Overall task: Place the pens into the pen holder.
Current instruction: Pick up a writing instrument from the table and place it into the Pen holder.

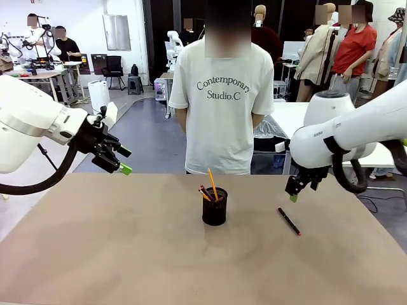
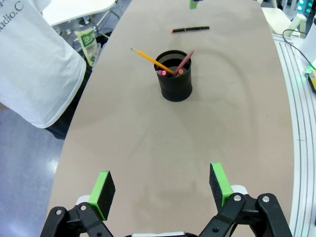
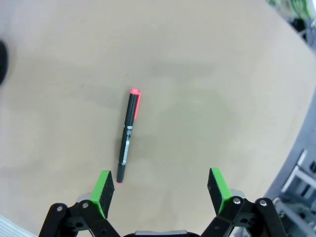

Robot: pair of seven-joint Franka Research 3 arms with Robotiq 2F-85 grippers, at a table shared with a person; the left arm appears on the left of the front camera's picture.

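The right pincer hung above the tabletop with its green pads spread wide and nothing between them. Just beyond it, toward eleven o'clock in its own view, lay the black pen with the red tip, flat on the tabletop and untouched. From where I stood, that pen rested at about three o'clock from the pen holder, well apart from it. The holder stood upright mid-table with the yellow-orange pen and the reddish-brown pen among those leaning inside. The left pincer waited high at nine o'clock, likewise spread and empty. I judged the other pens done and the last pickup in hand; next the right pincer needed to drop and straddle the pen across its barrel.
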